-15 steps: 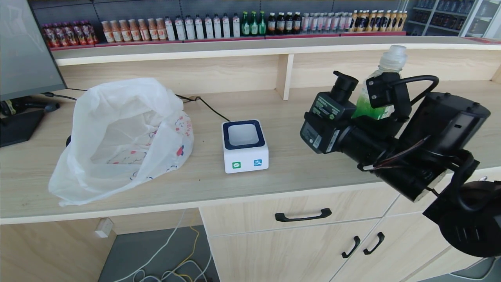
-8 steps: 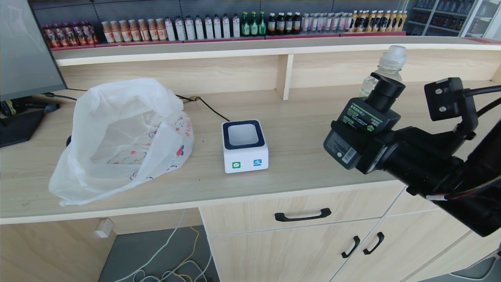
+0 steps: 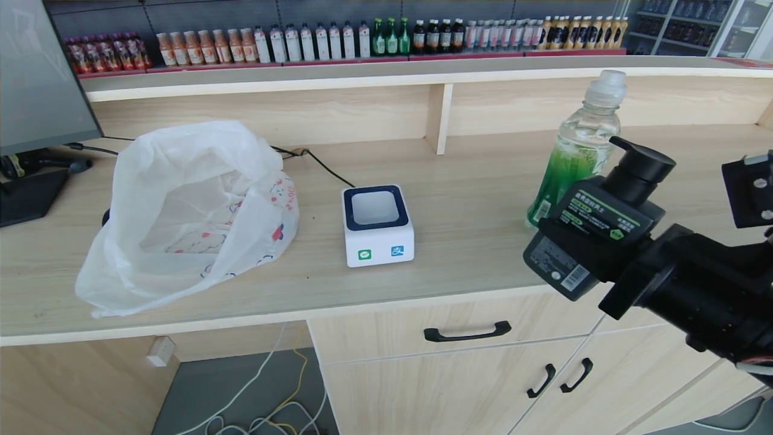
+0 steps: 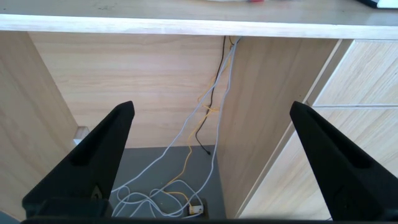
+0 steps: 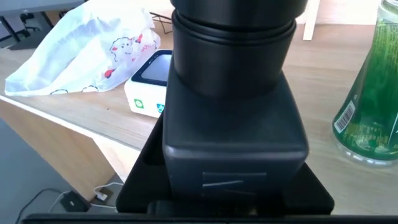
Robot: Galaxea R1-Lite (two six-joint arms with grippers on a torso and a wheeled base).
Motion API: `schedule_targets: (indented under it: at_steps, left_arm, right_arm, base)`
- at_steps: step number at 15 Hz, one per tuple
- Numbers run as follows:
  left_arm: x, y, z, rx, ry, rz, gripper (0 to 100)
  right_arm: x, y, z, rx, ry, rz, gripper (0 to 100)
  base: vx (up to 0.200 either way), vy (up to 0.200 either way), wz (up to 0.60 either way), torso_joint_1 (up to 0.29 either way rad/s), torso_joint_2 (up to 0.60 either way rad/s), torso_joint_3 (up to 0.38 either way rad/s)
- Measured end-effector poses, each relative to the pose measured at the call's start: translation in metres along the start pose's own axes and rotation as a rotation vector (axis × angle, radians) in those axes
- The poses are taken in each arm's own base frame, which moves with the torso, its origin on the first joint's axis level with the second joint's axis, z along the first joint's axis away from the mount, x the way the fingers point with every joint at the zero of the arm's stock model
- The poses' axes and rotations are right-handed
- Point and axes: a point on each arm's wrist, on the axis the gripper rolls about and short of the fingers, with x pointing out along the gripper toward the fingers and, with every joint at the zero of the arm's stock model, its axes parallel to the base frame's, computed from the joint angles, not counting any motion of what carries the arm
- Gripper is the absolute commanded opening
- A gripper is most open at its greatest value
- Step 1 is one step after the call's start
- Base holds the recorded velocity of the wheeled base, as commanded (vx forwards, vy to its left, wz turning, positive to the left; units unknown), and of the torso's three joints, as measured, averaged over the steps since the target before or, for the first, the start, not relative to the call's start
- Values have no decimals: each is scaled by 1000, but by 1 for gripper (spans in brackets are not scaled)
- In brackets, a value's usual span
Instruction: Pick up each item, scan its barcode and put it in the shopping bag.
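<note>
My right gripper (image 3: 625,275) is shut on a black square pump bottle (image 3: 595,235), held tilted in the air over the counter's front edge at the right, with its barcode label (image 3: 574,278) facing up toward my head camera. In the right wrist view the black bottle (image 5: 230,118) stands between the fingers (image 5: 140,190). A green drink bottle (image 3: 577,154) stands upright on the counter just behind it. The white scanner box (image 3: 377,225) sits mid-counter. The white plastic shopping bag (image 3: 193,211) lies open at the left. My left gripper (image 4: 211,112) is held open in front of the counter.
A monitor (image 3: 36,72) stands at the far left with cables behind the bag. A raised shelf (image 3: 386,75) and its divider (image 3: 439,118) bound the counter's back. Drawers (image 3: 468,331) are below the counter edge. Loose cables (image 4: 186,162) lie on the floor.
My right arm has carried the black bottle right and back toward the counter's front edge, uncovering the green bottle. The bag and the scanner have stayed put.
</note>
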Motion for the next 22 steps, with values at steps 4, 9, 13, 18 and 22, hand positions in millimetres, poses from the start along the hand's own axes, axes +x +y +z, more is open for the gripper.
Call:
schedule_targets:
  at_steps: [4, 9, 13, 18, 22]
  left_arm:
    - [0, 0, 0, 0, 0, 0, 100]
    - [0, 0, 0, 0, 0, 0, 100]
    - [0, 0, 0, 0, 0, 0, 100]
    - [0, 0, 0, 0, 0, 0, 100]
    - [0, 0, 0, 0, 0, 0, 100]
  right_arm:
    - [-3, 3, -1, 29, 10, 116, 0]
    - [14, 32, -5, 87, 37, 276, 0]
    - [47, 55, 6, 87, -13, 483, 0]
    - [50, 66, -1, 193, -9, 709, 0]
    - [47, 83, 12, 379, -130, 844, 0]
  base:
    - [0, 0, 0, 0, 0, 0]
    - [0, 0, 0, 0, 0, 0]
    - [0, 0, 0, 0, 0, 0]
    - [0, 0, 0, 0, 0, 0]
    - [0, 0, 0, 0, 0, 0]
